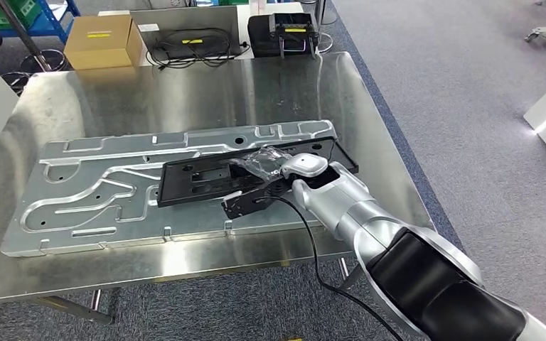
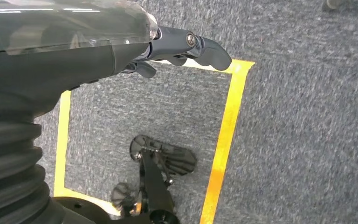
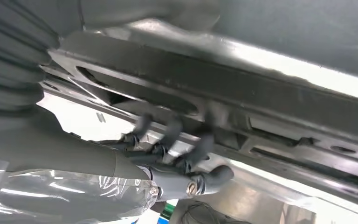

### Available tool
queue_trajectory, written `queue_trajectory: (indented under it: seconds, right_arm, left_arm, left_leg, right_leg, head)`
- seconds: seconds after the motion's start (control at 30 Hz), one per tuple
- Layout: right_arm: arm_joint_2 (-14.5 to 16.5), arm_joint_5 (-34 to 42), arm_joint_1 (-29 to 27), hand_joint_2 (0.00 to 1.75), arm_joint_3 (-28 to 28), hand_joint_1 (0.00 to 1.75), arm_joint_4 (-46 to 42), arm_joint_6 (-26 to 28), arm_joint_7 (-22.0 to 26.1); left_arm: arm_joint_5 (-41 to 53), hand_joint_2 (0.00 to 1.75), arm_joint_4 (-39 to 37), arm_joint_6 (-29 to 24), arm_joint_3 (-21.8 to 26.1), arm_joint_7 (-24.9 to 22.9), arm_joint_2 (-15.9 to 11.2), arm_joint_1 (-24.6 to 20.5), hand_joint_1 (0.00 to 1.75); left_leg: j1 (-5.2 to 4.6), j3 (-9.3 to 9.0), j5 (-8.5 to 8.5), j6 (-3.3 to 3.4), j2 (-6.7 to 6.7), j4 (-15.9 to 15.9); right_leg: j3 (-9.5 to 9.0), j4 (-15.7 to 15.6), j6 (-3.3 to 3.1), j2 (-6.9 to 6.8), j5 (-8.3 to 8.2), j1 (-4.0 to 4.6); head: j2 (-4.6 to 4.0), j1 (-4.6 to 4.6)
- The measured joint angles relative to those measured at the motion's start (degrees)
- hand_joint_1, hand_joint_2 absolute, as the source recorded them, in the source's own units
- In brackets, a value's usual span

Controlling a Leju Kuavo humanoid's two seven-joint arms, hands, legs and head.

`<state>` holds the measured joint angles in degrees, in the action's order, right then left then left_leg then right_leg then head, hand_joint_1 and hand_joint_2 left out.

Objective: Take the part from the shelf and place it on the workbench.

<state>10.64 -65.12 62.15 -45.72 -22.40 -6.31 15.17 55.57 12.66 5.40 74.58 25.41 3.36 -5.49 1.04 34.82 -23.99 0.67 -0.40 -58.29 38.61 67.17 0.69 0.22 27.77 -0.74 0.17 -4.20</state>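
The black part (image 1: pixel 249 172) lies flat on the large grey plate (image 1: pixel 99 192) on the steel table (image 1: pixel 185 92). The right robot hand (image 1: pixel 270 177) grasps its near edge, probably steadying it while setting it down. The left robot hand (image 2: pixel 186 49) hangs released over the carpet, unneeded here.

Cardboard box (image 1: pixel 104 40), coiled black cables (image 1: pixel 193 46), black device (image 1: pixel 283 33) on far table edge.

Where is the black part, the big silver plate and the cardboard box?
black part (image 1: pixel 206 177): head view, its flat middle.
big silver plate (image 1: pixel 99 192): head view, grooved left half.
cardboard box (image 1: pixel 103 39): head view, its top.
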Motion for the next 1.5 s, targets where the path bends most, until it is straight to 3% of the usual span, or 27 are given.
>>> queue_trajectory:
  seconds: [0.07,0.13,0.23,0.27,0.33,0.4,0.43,0.5,0.57,0.6,0.67,0.73,0.8,0.87,0.9,0.93,0.97,1.07,1.13,1.2,1.27,1.37,1.4,1.43,1.47,1.5]
  right_arm:
    - [0.4,1.7,0.4,0.00,0.0,0.00,0.1,0.5,0.3]
    - [0.7,6.2,0.7,0.00,0.5,0.00,0.0,-0.2,1.9]
    - [1.1,19.9,0.7,0.00,4.8,0.00,-0.7,-7.0,9.0]
    - [1.3,25.1,0.7,0.00,6.9,0.00,-1.3,-10.2,11.9]
    - [1.4,35.0,0.4,0.00,11.0,0.00,-3.0,-16.8,16.0]
    - [1.0,44.8,-0.5,0.00,14.7,0.00,-5.4,-22.0,17.5]
    - [0.6,49.2,-1.1,0.00,16.2,0.00,-6.9,-23.3,17.7]
    - [-1.0,57.2,-2.4,0.00,18.4,0.00,-10.7,-23.4,18.7]
    - [-4.1,63.7,-4.5,0.00,20.4,0.00,-16.6,-19.8,20.7]
    - [-6.2,65.4,-6.4,0.00,21.8,0.00,-20.8,-15.8,21.9]
    - [-10.5,64.3,-12.6,0.00,26.2,0.00,-32.4,-3.5,23.4]
    - [-14.4,57.6,-21.6,0.00,32.9,0.00,-47.1,10.9,24.0]
    - [-17.0,49.5,-32.0,0.00,40.2,0.00,-60.9,21.6,24.0]
    - [-18.5,42.5,-43.2,0.00,46.6,0.00,-71.9,29.2,24.0]
    - [-18.9,39.8,-48.6,0.00,49.1,0.00,-76.2,32.3,24.0]
    - [-19.3,37.7,-53.4,0.00,51.3,0.00,-79.8,34.8,24.0]
    - [-19.7,36.4,-57.4,0.00,53.0,0.00,-82.8,36.5,24.0]
    - [-20.5,34.7,-64.5,0.00,56.6,0.00,-89.5,38.7,23.9]
    - [-20.8,32.9,-66.9,0.00,57.9,0.00,-91.9,39.2,23.8]
    - [-20.8,29.0,-69.3,0.00,59.1,0.00,-93.3,39.5,23.4]
    - [-20.7,24.8,-71.6,0.00,60.3,0.00,-93.8,39.4,22.6]
    - [-20.1,20.2,-74.0,0.00,61.4,0.00,-93.5,39.1,20.1]
    - [-19.7,18.5,-74.6,0.00,61.7,0.00,-93.0,38.6,18.8]
    - [-19.3,16.9,-75.2,0.00,62.0,0.00,-92.2,37.7,17.5]
    - [-18.8,15.6,-75.7,0.00,62.4,0.00,-91.2,36.5,16.1]
    - [-18.2,14.6,-76.2,0.00,62.9,0.00,-90.0,35.0,15.0]
  left_arm:
    - [0.0,0.00,0.0,-0.2,0.0,0.2,0.2,0.0,0.00]
    - [-0.1,0.00,0.0,-0.4,0.0,0.4,0.2,0.0,0.00]
    - [-0.1,0.00,0.0,-0.6,0.0,0.5,0.2,0.0,0.00]
    - [0.0,0.00,0.0,-0.6,0.0,0.4,0.3,0.0,0.00]
    - [0.1,0.00,0.0,-0.5,0.0,-0.1,0.3,-0.1,0.00]
    - [0.1,0.00,0.0,-0.4,0.0,-0.6,0.3,-0.2,0.00]
    - [0.1,0.00,0.0,-0.3,0.0,-0.7,0.3,-0.1,0.00]
    - [-0.1,0.00,0.0,-0.2,0.0,-0.8,0.2,-0.1,0.00]
    - [-0.6,0.00,0.0,0.0,0.1,-0.8,0.2,-0.1,0.00]
    - [-1.2,0.00,0.0,0.2,0.2,-0.7,0.2,-0.1,0.00]
    - [-2.5,0.00,0.0,0.4,0.7,-0.2,0.2,0.1,0.00]
    - [-3.8,0.00,0.0,0.4,1.5,0.5,0.2,0.6,0.00]
    - [-4.4,0.00,0.0,0.2,2.2,1.1,0.3,1.0,0.00]
    - [-4.6,0.00,0.0,0.1,2.6,1.5,0.3,1.3,0.00]
    - [-4.6,0.00,0.0,0.1,2.8,1.7,0.3,1.5,0.00]
    - [-4.7,0.00,0.0,0.2,3.0,1.8,0.3,1.6,0.00]
    - [-4.7,0.00,0.0,0.2,3.2,1.8,0.3,1.6,0.00]
    - [-4.6,0.00,0.0,0.3,3.4,1.9,0.3,1.3,0.00]
    - [-4.6,0.00,0.0,0.4,3.4,2.0,0.3,1.0,0.00]
    - [-4.5,0.00,0.0,0.4,3.4,2.1,0.2,0.9,0.00]
    - [-4.4,0.00,0.0,0.4,3.4,2.2,0.1,0.9,0.00]
    - [-4.1,0.00,0.0,0.5,3.4,2.3,0.1,1.0,0.00]
    - [-4.0,0.00,0.0,0.5,3.4,2.4,0.1,1.0,0.00]
    - [-3.9,0.00,0.0,0.5,3.4,2.5,0.1,1.0,0.00]
    - [-3.8,0.00,0.0,0.6,3.4,2.6,0.1,1.0,0.00]
    - [-3.7,0.00,0.0,0.6,3.4,2.6,0.1,1.0,0.00]
  left_leg:
    - [-0.22,0.14,-0.15,-0.45,-0.01,-0.3]
    - [-0.39,0.26,-0.12,-1.07,0.00,-0.3]
    - [-0.20,0.63,-1.00,-2.02,0.04,-1.2]
    - [-0.15,1.44,-2.29,-2.27,0.06,-3.2]
    - [-0.04,4.62,-6.01,-2.62,0.08,-10.5]
    - [0.01,7.30,-7.76,-2.82,0.09,-16.3]
    - [0.01,7.29,-7.07,-2.81,0.09,-16.2]
    - [0.05,4.24,-3.32,-2.61,0.10,-9.8]
    - [-0.11,0.69,-0.90,-2.10,0.04,-2.7]
    - [-0.22,-0.16,-0.62,-1.76,-0.05,-1.0]
    - [-0.33,-0.46,-0.76,-0.93,-0.47,-0.5]
    - [-0.16,-0.84,-0.64,-0.05,-0.89,0.0]
    - [-0.01,-1.15,-0.51,0.71,-1.06,0.3]
    - [-0.08,-1.15,-0.50,1.07,-1.14,0.3]
    - [-0.16,-1.10,-0.50,1.13,-1.16,0.3]
    - [-0.26,-1.03,-0.55,1.15,-1.12,0.2]
    - [-0.38,-0.93,-0.59,1.12,-0.99,0.2]
    - [-0.80,-0.77,-0.70,0.90,-0.41,0.0]
    - [-1.03,-0.81,-0.63,0.41,-0.17,-0.1]
    - [-1.10,-0.78,-0.42,-0.25,-0.11,-0.1]
    - [-1.08,-0.04,-2.35,-0.87,-0.05,-1.7]
    - [-0.79,2.80,-10.08,-1.54,0.05,-11.3]
    - [-0.73,3.15,-11.87,-1.67,0.05,-14.1]
    - [-0.72,2.52,-12.63,-1.74,0.05,-15.2]
    - [-0.71,0.69,-12.32,-1.74,0.06,-13.8]
    - [-0.71,-2.22,-11.22,-1.65,0.06,-10.3]
  right_leg:
    - [-3.03,-6.4,-0.47,-0.01,-2.10,0.25]
    - [-3.64,-8.0,-0.87,0.05,-2.18,0.52]
    - [-3.78,-8.6,-1.91,0.02,-2.67,0.28]
    - [-3.86,-8.8,-2.23,-0.03,-2.82,0.13]
    - [-3.89,-8.9,-2.51,-0.09,-2.87,0.11]
    - [-3.90,-8.9,-2.54,-0.15,-2.84,0.20]
    - [-3.92,-8.8,-2.51,-0.15,-2.82,0.21]
    - [-4.00,-8.7,-2.27,-0.14,-2.66,0.18]
    - [-3.93,-8.4,-1.73,-0.20,-2.41,0.38]
    - [-3.95,-8.4,-1.37,-0.30,-2.35,0.48]
    - [-4.31,-8.7,-0.62,-0.72,-2.34,0.57]
    - [-4.62,-8.2,0.21,-0.90,-1.49,0.42]
    - [-2.76,-3.7,0.85,-0.51,1.57,0.26]
    - [0.95,3.7,1.16,-0.20,5.36,0.23]
    - [2.31,6.3,1.20,-0.18,6.26,0.20]
    - [2.68,6.8,1.16,-0.18,6.02,0.17]
    - [1.87,5.0,1.04,-0.19,4.76,0.15]
    - [-4.25,-6.3,0.27,-0.17,-0.05,0.35]
    - [-5.68,-9.0,-0.22,-0.05,-1.20,0.62]
    - [-5.49,-9.1,-0.81,-0.07,-1.96,0.49]
    - [-4.93,-9.5,-1.55,-0.32,-2.85,0.10]
    - [-3.15,-9.6,-2.11,-0.59,-4.26,0.00]
    - [-2.43,-9.6,-2.10,-0.61,-4.79,0.03]
    - [-1.73,-9.6,-2.04,-0.63,-5.35,0.04]
    - [-1.07,-9.5,-1.93,-0.62,-5.89,0.03]
    - [-0.47,-9.5,-1.78,-0.61,-6.42,0.02]
  head:
    - [0.00,0.00]
    - [0.00,-0.01]
    - [0.00,-0.02]
    - [0.00,-0.02]
    - [0.00,-0.02]
    - [0.00,-0.02]
    - [0.00,-0.02]
    - [0.00,-0.02]
    - [0.00,-0.02]
    - [0.00,-0.01]
    - [0.00,0.00]
    - [0.00,0.00]
    - [0.00,0.00]
    - [0.00,0.00]
    - [0.00,0.01]
    - [0.00,0.01]
    - [0.00,0.01]
    - [0.00,0.01]
    - [0.00,0.01]
    - [0.00,0.00]
    - [0.00,0.00]
    - [0.00,-0.01]
    - [0.00,-0.01]
    - [0.00,-0.01]
    - [0.00,0.00]
    - [0.00,0.00]
